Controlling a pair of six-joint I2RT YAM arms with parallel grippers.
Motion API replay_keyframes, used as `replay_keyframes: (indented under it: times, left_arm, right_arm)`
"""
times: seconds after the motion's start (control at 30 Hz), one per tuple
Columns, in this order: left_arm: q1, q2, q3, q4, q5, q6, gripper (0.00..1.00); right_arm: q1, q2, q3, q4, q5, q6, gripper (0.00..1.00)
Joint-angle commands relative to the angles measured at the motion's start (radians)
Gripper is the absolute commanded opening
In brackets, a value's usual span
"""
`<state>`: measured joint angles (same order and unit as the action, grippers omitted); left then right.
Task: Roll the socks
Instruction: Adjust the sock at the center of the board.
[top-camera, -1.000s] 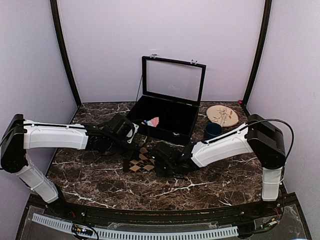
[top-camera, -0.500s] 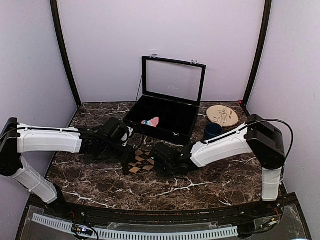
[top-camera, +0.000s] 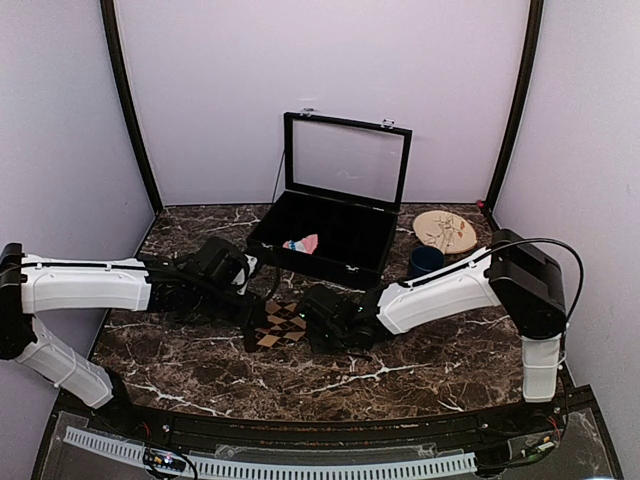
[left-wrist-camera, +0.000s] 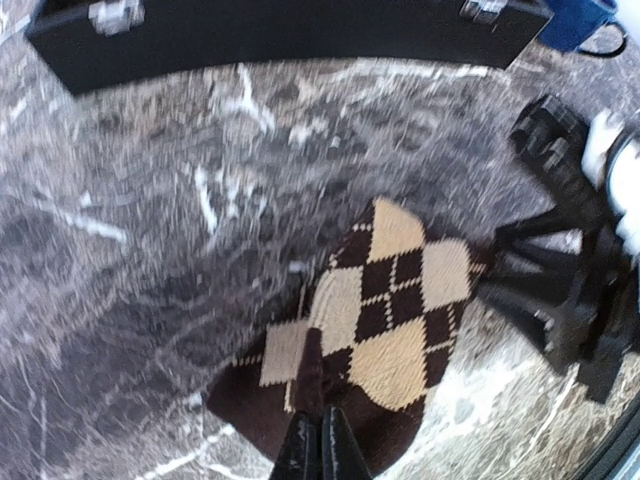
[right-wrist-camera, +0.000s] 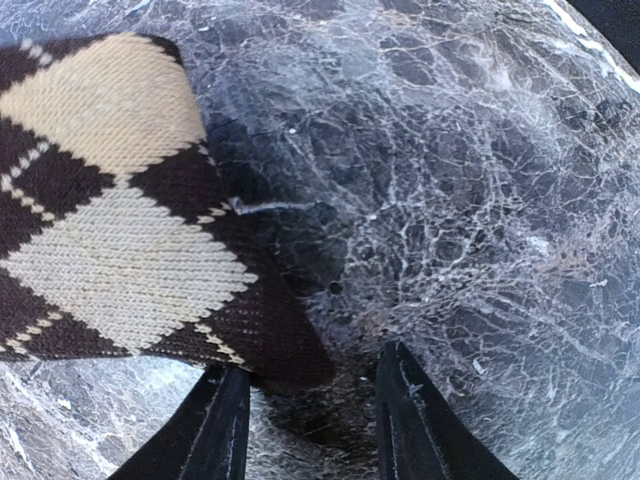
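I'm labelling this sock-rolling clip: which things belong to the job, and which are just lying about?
Job: brown argyle sock, left claw pinching the argyle sock, right claw open at its edge.
Lying about: black case (pink sock inside), blue cup, round wooden disc.

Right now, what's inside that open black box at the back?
A pink sock with teal and white patches lies inside the black box, towards its left. The rest of the interior looks dark, and the front wall hides the near floor.
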<state>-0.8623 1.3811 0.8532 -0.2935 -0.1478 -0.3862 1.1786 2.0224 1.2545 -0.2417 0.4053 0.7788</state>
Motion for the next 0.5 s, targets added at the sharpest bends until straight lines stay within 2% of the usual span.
replay_keyframes:
  times: [0.0,0.47]
  left_arm:
    - [-0.007,-0.045,-0.062,-0.026,0.026,-0.053,0.0]
    - [-0.012,-0.053,-0.144,-0.005,0.022,-0.089,0.0]
  right_arm:
    - [0.009,0.036,0.008,-0.024,-0.009,-0.006,0.41]
    - [0.009,0.037,0.019,-0.03,-0.008,-0.012,0.41]
